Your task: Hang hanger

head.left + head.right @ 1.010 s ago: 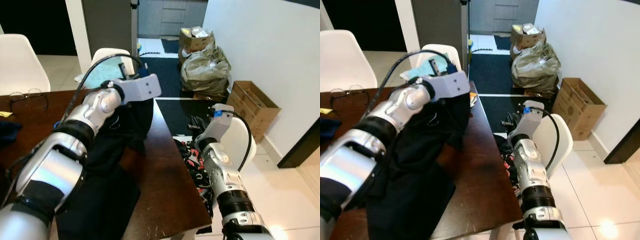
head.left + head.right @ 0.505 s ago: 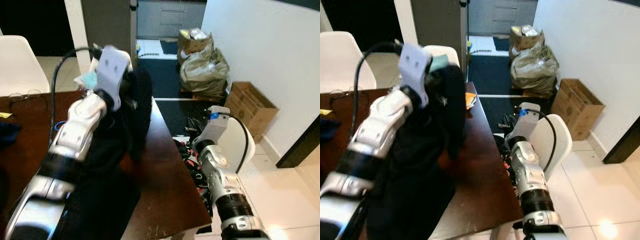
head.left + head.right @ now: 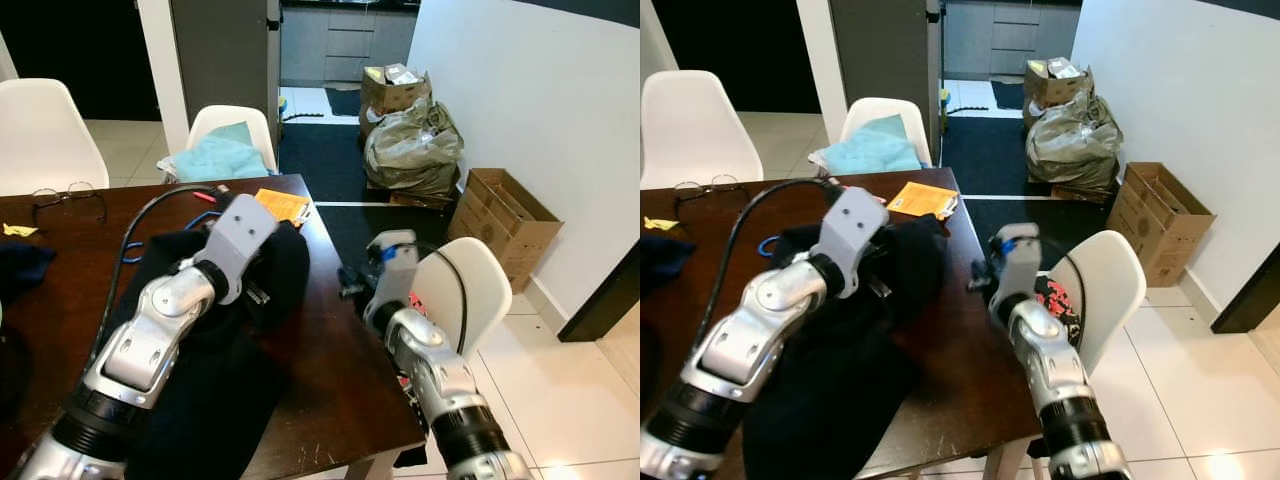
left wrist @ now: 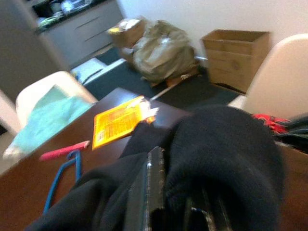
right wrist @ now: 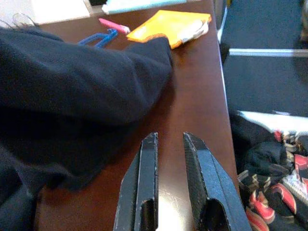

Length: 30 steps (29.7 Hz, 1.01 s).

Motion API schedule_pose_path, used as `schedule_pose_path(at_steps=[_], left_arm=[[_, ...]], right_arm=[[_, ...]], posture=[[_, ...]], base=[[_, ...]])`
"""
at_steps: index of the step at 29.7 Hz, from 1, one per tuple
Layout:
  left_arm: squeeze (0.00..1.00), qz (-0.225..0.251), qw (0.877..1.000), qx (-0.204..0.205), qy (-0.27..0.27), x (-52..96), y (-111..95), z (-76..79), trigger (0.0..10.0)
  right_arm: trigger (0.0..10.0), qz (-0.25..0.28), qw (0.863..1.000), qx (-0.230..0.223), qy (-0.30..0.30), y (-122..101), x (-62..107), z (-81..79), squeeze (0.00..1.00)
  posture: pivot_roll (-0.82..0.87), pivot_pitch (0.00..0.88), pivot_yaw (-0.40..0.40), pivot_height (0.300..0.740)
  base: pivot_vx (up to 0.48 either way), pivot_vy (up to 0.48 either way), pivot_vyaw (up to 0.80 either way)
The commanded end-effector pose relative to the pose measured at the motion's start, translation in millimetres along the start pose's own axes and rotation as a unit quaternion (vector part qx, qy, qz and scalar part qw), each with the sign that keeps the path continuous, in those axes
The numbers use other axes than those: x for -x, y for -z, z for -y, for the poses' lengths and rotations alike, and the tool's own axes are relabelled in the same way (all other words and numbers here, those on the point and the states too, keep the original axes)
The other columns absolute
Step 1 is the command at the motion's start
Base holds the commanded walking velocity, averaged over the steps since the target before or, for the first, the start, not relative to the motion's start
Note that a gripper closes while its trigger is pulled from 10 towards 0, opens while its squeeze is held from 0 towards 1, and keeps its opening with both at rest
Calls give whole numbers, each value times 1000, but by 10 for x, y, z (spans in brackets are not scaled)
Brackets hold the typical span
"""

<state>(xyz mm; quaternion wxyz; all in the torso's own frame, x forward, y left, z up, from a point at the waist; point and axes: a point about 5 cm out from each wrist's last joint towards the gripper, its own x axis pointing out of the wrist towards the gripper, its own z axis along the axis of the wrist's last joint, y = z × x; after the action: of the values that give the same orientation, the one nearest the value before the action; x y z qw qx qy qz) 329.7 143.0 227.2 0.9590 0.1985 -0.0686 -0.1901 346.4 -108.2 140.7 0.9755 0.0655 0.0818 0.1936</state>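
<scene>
Left gripper buried in a dark garment on the table, right gripper moving in over the edge; the hanger is mostly hidden.

In the left eye view, the left gripper (image 3: 262,283) lies in the black garment (image 3: 215,380) on the brown table (image 3: 340,370); the cloth looks soft, limp and light. In the right eye view, the right gripper (image 3: 990,272) moves near the table edge beside a white chair (image 3: 1102,285). In the left wrist view, cloth covers the fingers (image 4: 150,192), so I cannot tell if they grip anything; a blue hanger (image 4: 65,174) peeks out beside an orange packet (image 4: 119,121), probably stiff and best taken at its hook. In the right wrist view, the fingers (image 5: 144,192) stand slightly apart, holding nothing.
</scene>
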Motion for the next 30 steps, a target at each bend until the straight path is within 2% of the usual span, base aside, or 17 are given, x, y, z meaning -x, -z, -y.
schedule_pose_path(at_steps=[1, 6, 8, 11, 12, 14, 16, 17, 18, 19, 20, 22, 23, 25, 26, 28, 30], left_arm=[[1000, -5, 1000, 14, -12, 55, -9, -37, 10000], [1000, 5, 999, 25, -25, 122, -89, -87, 10000], [1000, 19, 1000, 17, -15, 143, -156, -101, 10000], [1000, 47, 998, -3, 36, 176, -297, -60, 10000], [0, 64, 994, -9, 85, 216, -385, -11, 10000], [0, 82, 985, 4, 153, 311, -494, 59, 10000], [0, 112, 979, 73, 156, 345, -619, 17, 10000], [0, 112, 979, 73, 156, 345, -619, 17, 10000], [0, 144, 973, 132, 124, 343, -699, -88, 10000], [0, 144, 973, 132, 124, 343, -699, -88, 10000], [0, 155, 975, 144, 71, 314, -710, -186, 10000], [0, 167, 973, 160, 10, 295, -727, -288, 10000], [0, 170, 972, 163, 12, 303, -745, -281, 10000], [0, 166, 969, 158, 91, 355, -793, -147, 10000], [0, 166, 969, 158, 91, 355, -793, -147, 10000], [0, 143, 967, 116, 176, 416, -771, -18, 10000], [0, 141, 971, 98, 165, 409, -757, -50, 10000]], right_arm=[[10000, 4, 1000, -6, -13, -79, 35, -14, 0], [10000, 14, 999, 22, -24, -132, 69, -47, 0], [10000, 29, 999, 28, -11, -174, 78, -15, 0], [10000, 59, 997, 26, 31, -259, 90, 85, 0], [10000, 68, 996, 20, 48, -287, 92, 136, 0], [10000, 58, 997, 23, 51, -282, 106, 161, 0], [10000, 41, 998, 36, 34, -301, 132, 130, 0], [10000, 41, 998, 36, 34, -301, 132, 130, 0], [10000, 32, 997, 61, 28, -343, 150, 122, 0], [10000, 32, 997, 61, 28, -343, 150, 122, 0], [10000, 29, 997, 56, 41, -351, 165, 146, 0], [10000, 27, 997, 46, 56, -333, 200, 171, 0], [10000, 24, 997, 45, 56, -304, 222, 165, 0], [10000, 13, 997, 56, 45, -254, 260, 136, 0], [10000, 13, 997, 56, 45, -254, 260, 136, 0], [10000, 7, 996, 79, 28, -246, 273, 119, 0], [10000, 11, 996, 87, 30, -260, 271, 131, 0]], posture=[[85, 109, -48, 740], [78, 112, -39, 740], [78, 109, -32, 740], [85, 110, -34, 740], [91, 110, -38, 740], [93, 100, -36, 740], [94, 101, -32, 740], [94, 101, -32, 740], [93, 120, -35, 740], [93, 120, -35, 740], [93, 109, -46, 740], [91, 112, -46, 740], [91, 108, -46, 740], [91, 98, -48, 740], [91, 98, -48, 740], [89, 112, -47, 740], [79, 110, -49, 740]], base=[[0, 0, 0], [0, 0, 0], [0, 0, 0], [0, 0, 0], [0, 0, 0], [0, 0, 0], [0, 0, 0], [0, 0, 0], [0, 0, 0], [0, 0, 0], [0, 0, 0], [0, 0, 0], [0, 0, 0], [0, 0, 0], [0, 0, 0], [0, 0, 0], [0, 0, 0]])
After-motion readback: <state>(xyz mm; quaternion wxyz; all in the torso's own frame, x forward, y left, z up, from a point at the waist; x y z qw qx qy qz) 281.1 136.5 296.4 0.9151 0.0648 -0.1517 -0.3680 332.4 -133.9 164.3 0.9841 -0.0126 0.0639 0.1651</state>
